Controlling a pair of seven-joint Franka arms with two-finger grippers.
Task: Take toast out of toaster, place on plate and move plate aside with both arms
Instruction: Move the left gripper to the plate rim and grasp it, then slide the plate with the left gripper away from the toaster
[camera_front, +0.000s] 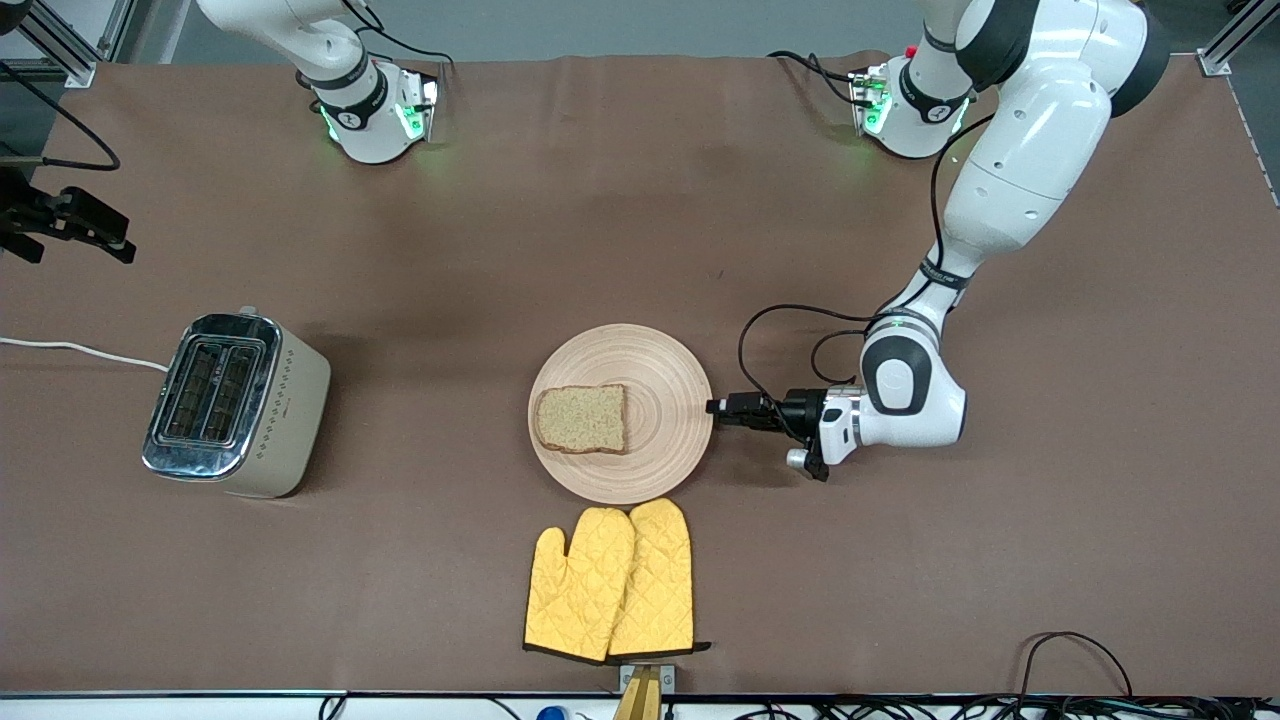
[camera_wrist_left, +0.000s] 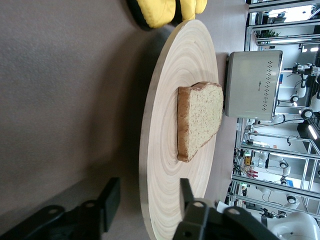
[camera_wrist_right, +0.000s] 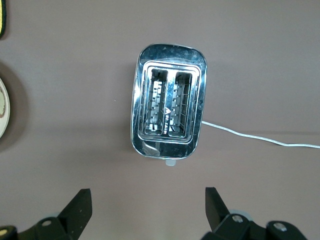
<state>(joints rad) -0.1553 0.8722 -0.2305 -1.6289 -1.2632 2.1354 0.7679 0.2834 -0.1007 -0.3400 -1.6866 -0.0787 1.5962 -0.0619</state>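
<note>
The toast lies flat on the round pale wooden plate in the middle of the table. In the left wrist view the toast sits on the plate. My left gripper is low at the plate's rim toward the left arm's end. It is open, with the rim between its fingers, one over the plate's face and one beside the rim. My right gripper is open and empty, high over the table beside the toaster.
A silver two-slot toaster with a white cord stands toward the right arm's end. A pair of yellow oven mitts lies nearer the front camera than the plate, close to its rim. A black device with a cable hangs at the view's edge.
</note>
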